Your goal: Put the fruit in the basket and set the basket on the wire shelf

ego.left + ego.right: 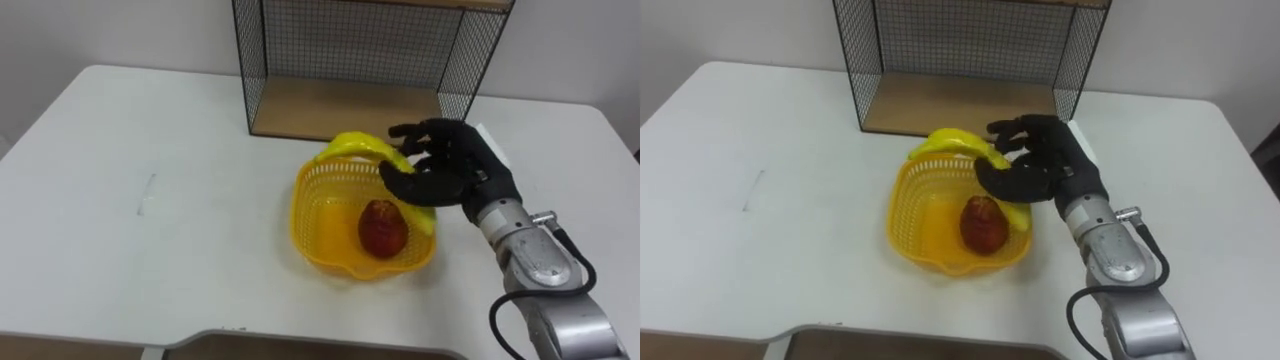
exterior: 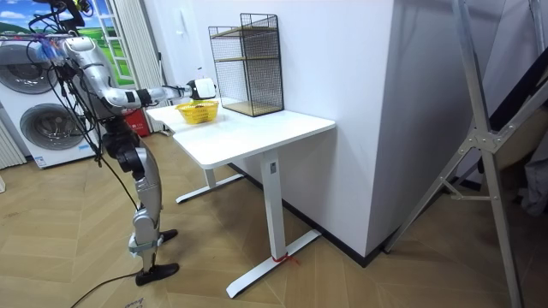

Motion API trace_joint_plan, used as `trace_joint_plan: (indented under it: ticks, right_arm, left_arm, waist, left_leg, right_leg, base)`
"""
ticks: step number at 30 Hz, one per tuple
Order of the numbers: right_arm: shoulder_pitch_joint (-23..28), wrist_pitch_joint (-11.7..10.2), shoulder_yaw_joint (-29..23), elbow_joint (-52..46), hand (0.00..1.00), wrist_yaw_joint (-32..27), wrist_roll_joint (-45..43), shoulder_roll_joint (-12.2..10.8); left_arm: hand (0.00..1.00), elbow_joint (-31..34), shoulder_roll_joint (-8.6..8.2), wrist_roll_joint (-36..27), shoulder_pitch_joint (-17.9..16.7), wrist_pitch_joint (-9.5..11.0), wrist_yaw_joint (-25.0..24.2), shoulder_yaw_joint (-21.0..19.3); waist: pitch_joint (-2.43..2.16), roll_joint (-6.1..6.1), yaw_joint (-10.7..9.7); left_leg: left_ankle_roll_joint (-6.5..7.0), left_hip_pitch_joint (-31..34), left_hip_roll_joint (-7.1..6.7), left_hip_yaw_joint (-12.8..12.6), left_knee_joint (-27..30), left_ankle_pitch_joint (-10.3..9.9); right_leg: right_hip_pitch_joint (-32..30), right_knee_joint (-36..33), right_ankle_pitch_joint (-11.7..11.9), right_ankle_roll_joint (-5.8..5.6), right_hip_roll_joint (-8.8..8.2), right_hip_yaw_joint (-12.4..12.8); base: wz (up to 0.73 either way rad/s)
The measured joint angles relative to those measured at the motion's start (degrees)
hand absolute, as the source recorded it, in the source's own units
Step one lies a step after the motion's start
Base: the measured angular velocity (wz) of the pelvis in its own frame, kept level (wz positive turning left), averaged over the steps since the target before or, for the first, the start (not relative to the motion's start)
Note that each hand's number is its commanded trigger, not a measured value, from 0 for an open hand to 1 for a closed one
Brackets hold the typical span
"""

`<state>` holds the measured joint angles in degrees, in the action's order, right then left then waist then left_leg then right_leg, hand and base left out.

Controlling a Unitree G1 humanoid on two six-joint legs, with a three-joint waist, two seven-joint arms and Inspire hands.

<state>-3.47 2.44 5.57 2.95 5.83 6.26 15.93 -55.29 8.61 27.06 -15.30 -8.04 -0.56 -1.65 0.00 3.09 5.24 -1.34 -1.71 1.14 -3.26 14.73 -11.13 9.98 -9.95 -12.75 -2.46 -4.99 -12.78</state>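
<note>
A yellow plastic basket (image 1: 308,192) stands on the white table (image 1: 150,200), just in front of the wire shelf (image 1: 350,108). A red fruit (image 1: 383,228) lies inside the basket. My right hand (image 1: 458,162) hovers over the basket's far right rim, its thumb and fingers curled round a yellow banana (image 1: 355,148). The banana arches over the rim, one end pointing left and the other dipping into the basket beside the red fruit. In the room view I stand at the table's end with one arm stretched out to the basket (image 2: 197,112).
The wire shelf (image 1: 940,100) has a wooden bottom board and an open front facing the basket. Bare tabletop lies to the left. In the room view, washing machines (image 2: 38,120) stand behind me and the table (image 2: 257,133) sits against a white wall.
</note>
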Motion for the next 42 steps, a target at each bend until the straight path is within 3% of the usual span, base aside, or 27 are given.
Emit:
trace_joint_plan:
  ticks: [30, 36, 42]
  right_arm:
    - [0.5, 0.1, 0.0, -1.2, 0.00, 1.0, -4.0, 0.0]
    - [2.4, 0.1, -0.1, -1.2, 0.00, -0.3, -3.8, 0.0]
    - [2.6, 0.1, -1.1, 0.8, 0.00, -2.2, 2.0, 0.0]
  left_arm:
    - [0.00, 0.6, 0.27, -0.9, 0.1, 0.1, 0.0, 0.1]
    - [0.00, 0.5, 0.31, -3.8, -0.3, 1.1, 0.0, -0.4]
    - [0.00, -0.9, 0.32, -12.5, -1.7, 2.4, 0.2, -2.5]
  waist:
    - [-0.01, -0.11, -0.5]
    - [-0.14, -0.20, -0.4]
    - [-0.18, -0.41, -0.5]
  left_leg:
    - [0.01, 0.4, 0.04, 0.3, 0.9, 0.0]
    - [0.02, 0.6, -0.01, 0.3, 0.9, 0.0]
    - [0.03, 0.5, -0.03, 0.4, 0.9, 0.0]
  right_leg:
    - [0.0, -0.5, 0.0, 0.03, 0.01, -0.1]
    - [0.0, 0.1, 0.1, 0.01, 0.03, -0.2]
    - [0.2, 0.1, 0.2, -0.01, 0.00, -0.5]
  base:
    - [0.00]
    - [0.00]
    - [0.01]
